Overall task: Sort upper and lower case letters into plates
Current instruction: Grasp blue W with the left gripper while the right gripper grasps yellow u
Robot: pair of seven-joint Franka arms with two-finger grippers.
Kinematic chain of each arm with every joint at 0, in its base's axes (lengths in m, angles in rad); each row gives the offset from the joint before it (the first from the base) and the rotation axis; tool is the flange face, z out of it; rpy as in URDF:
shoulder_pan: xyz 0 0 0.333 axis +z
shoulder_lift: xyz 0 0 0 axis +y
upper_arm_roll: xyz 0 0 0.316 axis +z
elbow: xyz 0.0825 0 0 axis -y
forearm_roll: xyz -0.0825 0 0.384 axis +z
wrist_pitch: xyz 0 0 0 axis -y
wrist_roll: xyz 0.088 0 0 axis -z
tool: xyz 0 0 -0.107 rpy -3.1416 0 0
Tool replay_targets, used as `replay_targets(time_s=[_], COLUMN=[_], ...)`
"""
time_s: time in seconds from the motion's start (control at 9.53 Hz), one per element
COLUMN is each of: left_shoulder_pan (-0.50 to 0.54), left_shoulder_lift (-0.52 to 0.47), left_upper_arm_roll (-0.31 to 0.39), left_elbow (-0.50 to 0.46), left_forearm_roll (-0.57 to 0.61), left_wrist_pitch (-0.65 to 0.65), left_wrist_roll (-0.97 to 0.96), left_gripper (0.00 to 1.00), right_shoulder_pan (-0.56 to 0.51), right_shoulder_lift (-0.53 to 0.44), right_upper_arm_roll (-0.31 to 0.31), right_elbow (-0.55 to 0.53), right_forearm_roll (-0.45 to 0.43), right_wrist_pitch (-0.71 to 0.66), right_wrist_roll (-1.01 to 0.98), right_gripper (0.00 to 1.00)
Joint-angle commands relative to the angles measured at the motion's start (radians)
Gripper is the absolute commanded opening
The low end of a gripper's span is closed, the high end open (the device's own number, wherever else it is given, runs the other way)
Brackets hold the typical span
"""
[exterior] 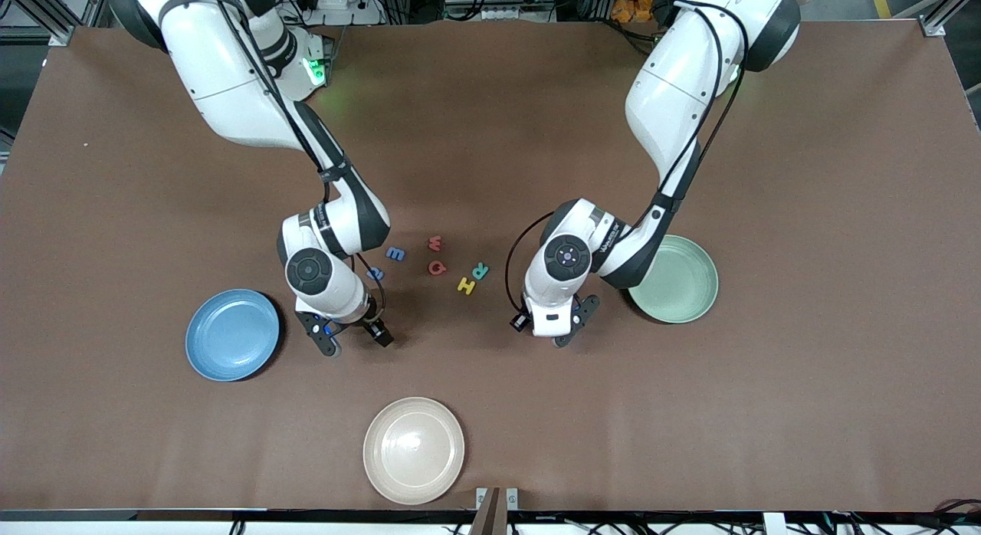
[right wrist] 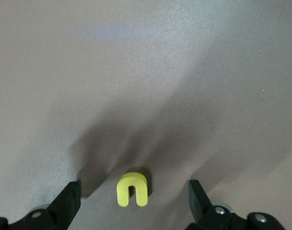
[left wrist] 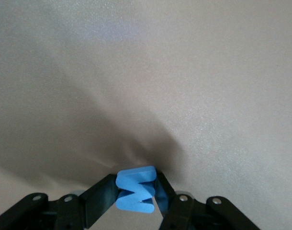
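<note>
A wide brown desk (exterior: 805,175) fills the front view, with two white Franka arms reaching down from the top edge toward the middle of the frame.

The left gripper (exterior: 553,324) is low over bare desk, just beside the mint green plate (exterior: 682,290). In the left wrist view its fingers (left wrist: 100,196) are clenched on a blue zigzag letter (left wrist: 135,189), a W or an M standing on edge. Whether it is upper or lower case cannot be told.

To do this step well, the pinch probably needs to be firm and centred before lifting, since the thin foam piece could twist out. It should then go up straight and be let go low over the right plate.

The right gripper (exterior: 351,337) hovers beside the sky blue plate (exterior: 232,334). Its fingers (right wrist: 67,203) are spread wide and released, with a small yellow lower-case n or u (right wrist: 132,189) lying flat on the desk between them.

Both of these plates are empty. So is a cream plate (exterior: 414,449) at the bottom middle of the frame.

More small letters lie at mid-frame between the arms:
- a blue m (exterior: 395,253)
- a red w (exterior: 434,243)
- a red Q (exterior: 437,267)
- a green R (exterior: 480,271)
- a yellow H (exterior: 466,285)
- a blue piece (exterior: 375,274), half hidden by the right arm
</note>
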Motion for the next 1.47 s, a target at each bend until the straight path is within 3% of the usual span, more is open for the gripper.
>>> replay_targets(time_s=[0.0,0.1,0.21,0.31,0.94,1.36], left_shoulder_pan=[-0.013,-0.013,-0.013,-0.011,-0.004,0.005], left_shoulder_lift=[0.036,0.036,0.035,0.030,0.018,0.001], left_upper_arm_roll=[0.013,0.013,0.013,0.013,0.013,0.010], left_elbow=[0.016,0.016,0.016,0.016,0.016,0.017], left_forearm_roll=[-0.011,-0.011,-0.011,-0.011,-0.013,-0.014], left_wrist_pitch=[-0.005,-0.005,-0.005,-0.005,-0.019,-0.043], left_wrist_roll=[0.015,0.015,0.015,0.015,0.018,0.026], left_gripper=[0.28,0.27,0.27,0.27,0.24,0.24], right_shoulder_pan=[0.005,0.005,0.005,0.005,-0.001,-0.064], right_shoulder_lift=[-0.038,-0.038,-0.038,-0.038,-0.049,-0.138], right_upper_arm_roll=[-0.002,-0.003,-0.002,-0.002,-0.003,-0.006], right_elbow=[-0.044,-0.046,-0.046,-0.046,-0.043,-0.033], right_forearm_roll=[-0.026,-0.039,-0.072,-0.072,-0.077,-0.072], right_wrist_pitch=[0.012,0.012,0.012,0.013,0.007,-0.039], right_wrist_roll=[0.011,0.013,0.019,0.020,0.013,-0.094], right_gripper=[1.00,1.00,0.21,0.00,0.00,0.00])
